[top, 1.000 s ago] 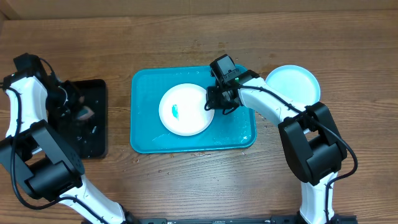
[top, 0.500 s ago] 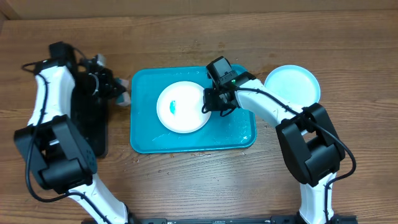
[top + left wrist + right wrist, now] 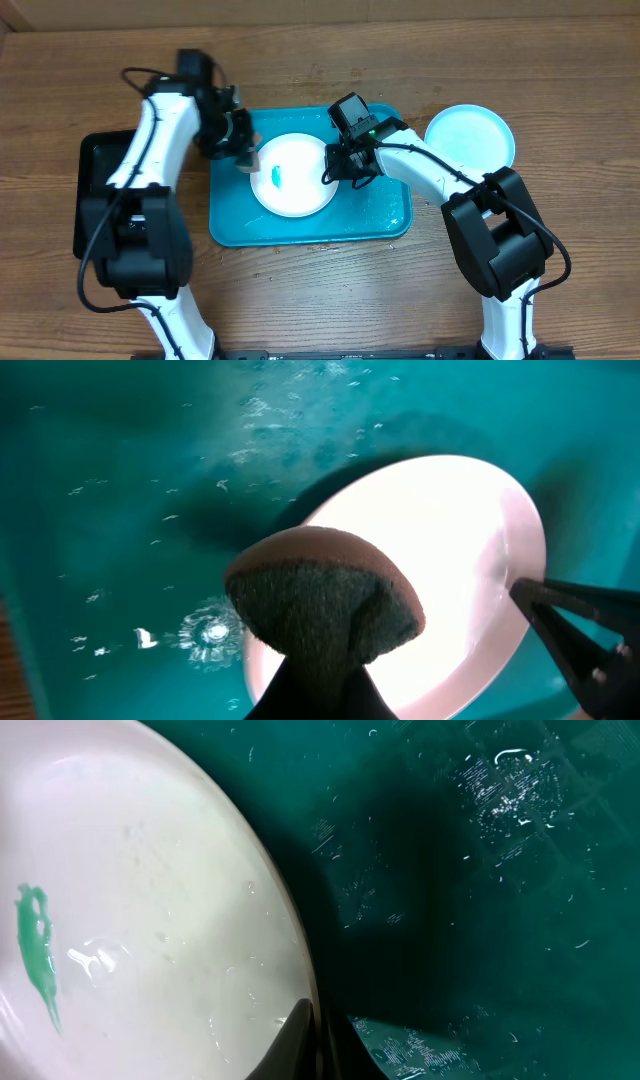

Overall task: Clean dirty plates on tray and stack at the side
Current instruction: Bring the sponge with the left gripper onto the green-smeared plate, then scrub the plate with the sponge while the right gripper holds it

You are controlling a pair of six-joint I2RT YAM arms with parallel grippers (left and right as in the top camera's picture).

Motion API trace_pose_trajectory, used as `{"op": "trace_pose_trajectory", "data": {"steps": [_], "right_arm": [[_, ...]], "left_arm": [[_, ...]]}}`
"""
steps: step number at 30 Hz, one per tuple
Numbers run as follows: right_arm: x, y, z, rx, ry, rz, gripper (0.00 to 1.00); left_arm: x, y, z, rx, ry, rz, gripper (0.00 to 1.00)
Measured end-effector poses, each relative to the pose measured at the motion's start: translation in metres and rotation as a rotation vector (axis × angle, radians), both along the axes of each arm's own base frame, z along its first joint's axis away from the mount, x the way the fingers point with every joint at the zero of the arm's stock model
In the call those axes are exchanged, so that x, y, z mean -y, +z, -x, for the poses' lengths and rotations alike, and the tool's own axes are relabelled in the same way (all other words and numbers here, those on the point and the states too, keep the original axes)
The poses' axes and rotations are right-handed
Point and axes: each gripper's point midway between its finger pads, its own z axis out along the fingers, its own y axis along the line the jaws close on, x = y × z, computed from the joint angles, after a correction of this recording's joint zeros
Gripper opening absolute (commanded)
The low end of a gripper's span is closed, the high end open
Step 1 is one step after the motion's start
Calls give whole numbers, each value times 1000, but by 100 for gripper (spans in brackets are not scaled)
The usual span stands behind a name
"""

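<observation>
Grip: left end effector (image 3: 243, 153) clamped on sponge (image 3: 325, 595) over left edge of white plate (image 3: 300, 192) | right end effector (image 3: 335, 168) pinching its right rim | plate in turquoise tray (image 3: 385, 218), green smear (image 3: 277, 178) unwiped | light blue plate (image 3: 470, 135) aside on worktop (image 3: 300, 300), stacking pending

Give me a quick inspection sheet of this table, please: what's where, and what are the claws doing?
Surface: brown wooden table.
Job's things: white round plastic plate with a green smear, on the turquoise rectangular plastic tray; light blue round plate on the table right of the tray.
Clutter: black rectangular tray; droplets on the turquoise tray.
Grippers: left gripper holds a brown-and-green sponge over the white plate's rim; right gripper clamps that plate's opposite rim.
Cables: black cables along the arms.
Surroundings: nothing seen.
</observation>
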Motion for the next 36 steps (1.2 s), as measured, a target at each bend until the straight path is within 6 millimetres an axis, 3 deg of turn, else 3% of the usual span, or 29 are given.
{"op": "trace_pose_trajectory", "data": {"steps": [5,10,20,26,33,36], "right_arm": [[1,-1,2,-10,1,5,4],[2,-1,3,-15,1,7,4],[1,-1,4,-16,2,4,4],[1,-1,5,-20,3,3,4],[1,-1,5,-23,3,4,4],[1,-1,5,-22,3,4,4]], "left_arm": [[37,-5,-8,63,-36,-42,4],[64,-29,6,45,-34,-63,4],[88,-63,20,67,-19,-66,4],[71,-68,13,140,19,-156,4],[14,-67,24,128,72,-464,4],[0,-63,32,95,71,-544,4]]}}
